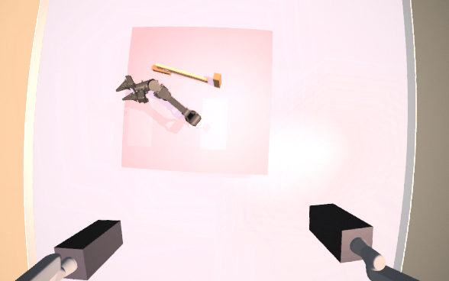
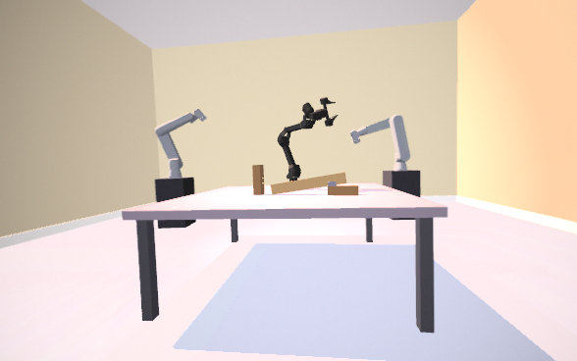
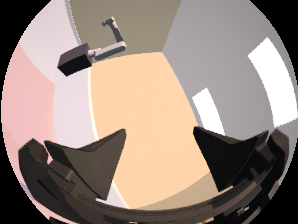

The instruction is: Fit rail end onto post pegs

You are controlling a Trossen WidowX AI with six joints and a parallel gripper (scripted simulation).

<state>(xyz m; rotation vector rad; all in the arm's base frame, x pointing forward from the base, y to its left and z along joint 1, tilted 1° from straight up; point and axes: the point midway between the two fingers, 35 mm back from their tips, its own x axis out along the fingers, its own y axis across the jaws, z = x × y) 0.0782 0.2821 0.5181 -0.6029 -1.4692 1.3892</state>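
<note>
The long wooden rail (image 1: 187,74) (image 2: 309,183) slopes. One end is low by the table beside the post, with a gap between them; the other is raised over the footboard block (image 1: 155,69) (image 2: 342,190), at the grey bracket (image 2: 332,183). How it sits in the bracket is too small to tell. The short post (image 1: 217,80) (image 2: 258,180) stands upright; its pegs are barely visible on the side facing the rail, and the rail's holes are not visible. My gripper (image 1: 120,95) (image 2: 336,109) (image 3: 160,131) is open and empty, high above the table, away from the rail.
The table (image 1: 244,153) (image 2: 285,213) carries the arm's base (image 1: 193,117) (image 2: 293,172), which stands beside the rail. Two grey robot arms on black pedestals (image 1: 92,244) (image 1: 340,229) (image 2: 175,201) (image 2: 402,186) stand away from the table. Walls fill much of the wrist view.
</note>
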